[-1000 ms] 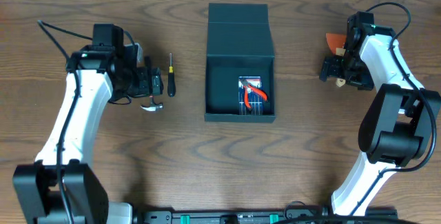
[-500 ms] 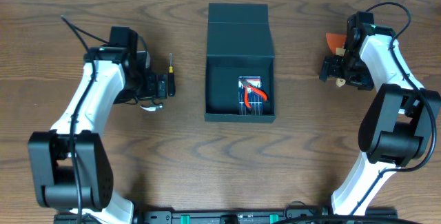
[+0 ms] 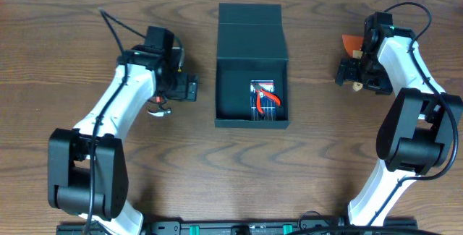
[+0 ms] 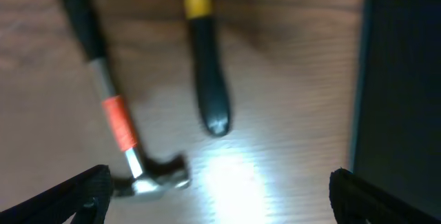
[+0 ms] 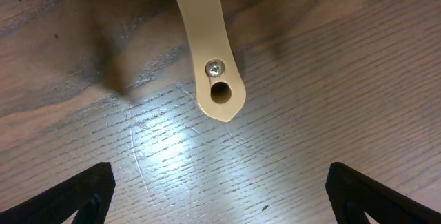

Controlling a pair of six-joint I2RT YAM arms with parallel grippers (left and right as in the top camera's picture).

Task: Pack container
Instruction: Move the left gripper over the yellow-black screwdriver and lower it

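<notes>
The container, a dark teal-black box, lies open at the table's middle with its flap lid folded back. Red-handled pliers lie inside. My left gripper is open and empty just left of the container, whose wall shows in the left wrist view. Between its fingers lie a black-handled screwdriver with a yellow collar and a small hammer. My right gripper is open and empty at the far right; in the right wrist view it hovers over a tan tool handle.
The hammer's metal head sticks out below the left arm. An orange object lies just behind the right gripper. The table is brown wood.
My left arm has swung right, from over the hammer to over the screwdriver beside the container. The screwdriver is now hidden under it in the overhead view. The right arm has not moved.
</notes>
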